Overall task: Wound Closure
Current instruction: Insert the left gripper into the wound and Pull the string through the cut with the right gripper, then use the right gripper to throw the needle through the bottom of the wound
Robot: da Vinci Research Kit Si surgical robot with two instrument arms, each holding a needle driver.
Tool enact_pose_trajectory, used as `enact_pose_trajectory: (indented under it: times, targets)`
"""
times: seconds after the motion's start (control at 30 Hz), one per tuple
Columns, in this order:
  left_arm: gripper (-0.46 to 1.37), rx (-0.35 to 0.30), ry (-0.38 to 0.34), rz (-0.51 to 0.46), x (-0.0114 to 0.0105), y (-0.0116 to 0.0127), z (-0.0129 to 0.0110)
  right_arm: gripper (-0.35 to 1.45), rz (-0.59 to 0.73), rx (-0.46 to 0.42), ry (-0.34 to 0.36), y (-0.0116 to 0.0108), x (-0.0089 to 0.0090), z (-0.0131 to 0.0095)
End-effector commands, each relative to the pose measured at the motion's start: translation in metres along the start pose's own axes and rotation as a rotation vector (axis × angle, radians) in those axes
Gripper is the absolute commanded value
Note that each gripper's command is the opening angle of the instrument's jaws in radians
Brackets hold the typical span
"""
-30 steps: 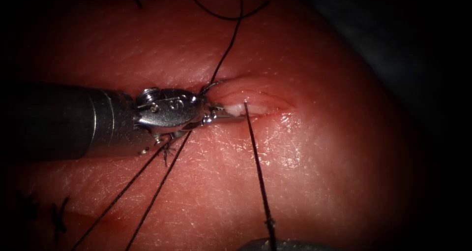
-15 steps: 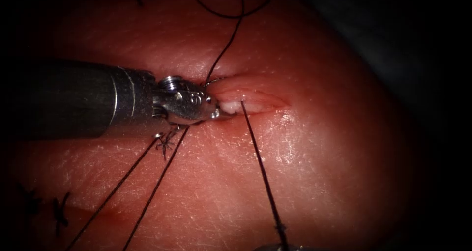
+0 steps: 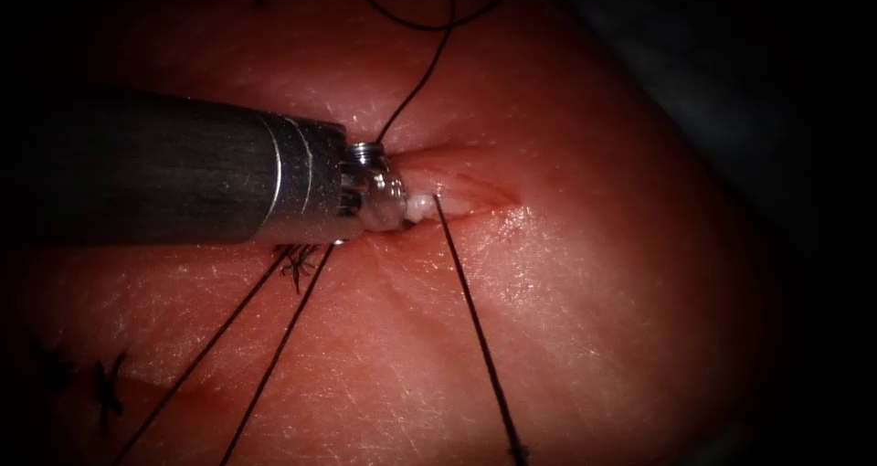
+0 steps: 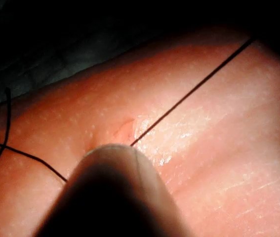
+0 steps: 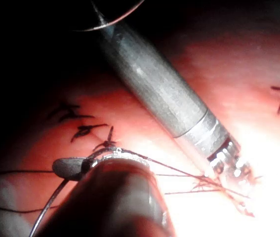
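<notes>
Claw (image 3: pixel 402 212) tips buried in cut (image 3: pixel 457 196)

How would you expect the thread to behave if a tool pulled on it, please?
The thread is probably limp: above the cut it curls loosely, yet one strand runs straight from the cut, so it likely tautens under pull. Being thin, it may slip.

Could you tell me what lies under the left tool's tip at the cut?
The left tool covers the cut's left end; pale tissue and taut thread emerge beside it. Anything beneath its tip is hidden.
</notes>
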Motion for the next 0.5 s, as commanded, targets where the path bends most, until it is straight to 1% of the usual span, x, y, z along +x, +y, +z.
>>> enact_pose_trajectory:
  times: [0.03, 0.07, 0.13, 0.17, 0.2, 0.23, 0.27, 0.3, 0.33, 0.37, 0.4, 0.43, 0.5]
  targets:
    - [-0.01, -0.083, 0.034, 0.030, -0.0003, 0.0004, 0.0006, -0.35, 0.001, -0.002, 0.010, 0.0001, 0.0001, -0.0002]
    - [0.36, -0.126, 0.053, 0.043, -0.0006, 0.0009, 0.0014, -0.35, -0.003, -0.006, 0.021, 0.0001, 0.0003, -0.0005]
    - [0.61, -0.156, 0.067, 0.057, -0.0009, 0.0014, 0.0021, -0.35, -0.005, -0.005, 0.030, 0.0002, 0.0006, -0.0011]
    - [0.71, -0.177, 0.077, 0.067, -0.0011, 0.0018, 0.0027, -0.35, -0.006, -0.014, 0.043, 0.0003, 0.0010, -0.0016]
    - [0.77, -0.190, 0.089, 0.073, -0.0012, 0.0021, 0.0030, -0.35, -0.008, -0.017, 0.052, 0.0005, 0.0012, -0.0021]
    - [0.89, -0.197, 0.116, 0.083, -0.0013, 0.0024, 0.0032, -0.35, -0.014, -0.023, 0.064, 0.0007, 0.0016, -0.0028]
    - [0.95, -0.201, 0.178, 0.080, -0.0012, 0.0026, 0.0033, -0.35, -0.014, -0.030, 0.077, 0.0009, 0.0020, -0.0035]
    - [0.94, -0.202, 0.201, 0.085, -0.0012, 0.0026, 0.0032, -0.35, -0.020, -0.037, 0.089, 0.0012, 0.0023, -0.0042]
    - [0.93, -0.203, 0.206, 0.080, -0.0012, 0.0026, 0.0031, -0.35, -0.019, -0.040, 0.093, 0.0013, 0.0024, -0.0044]
    - [0.91, -0.206, 0.238, 0.077, -0.0011, 0.0026, 0.0028, -0.35, -0.022, -0.054, 0.110, 0.0017, 0.0029, -0.0054]
    - [0.90, -0.213, 0.252, 0.078, -0.0010, 0.0026, 0.0026, -0.35, -0.024, -0.058, 0.121, 0.0019, 0.0032, -0.0060]
    - [0.92, -0.214, 0.262, 0.082, -0.0010, 0.0026, 0.0024, -0.35, -0.026, -0.065, 0.128, 0.0021, 0.0033, -0.0064]
    - [0.94, -0.226, 0.298, 0.074, -0.0009, 0.0030, 0.0018, -0.35, -0.036, -0.077, 0.150, 0.0028, 0.0038, -0.0079]
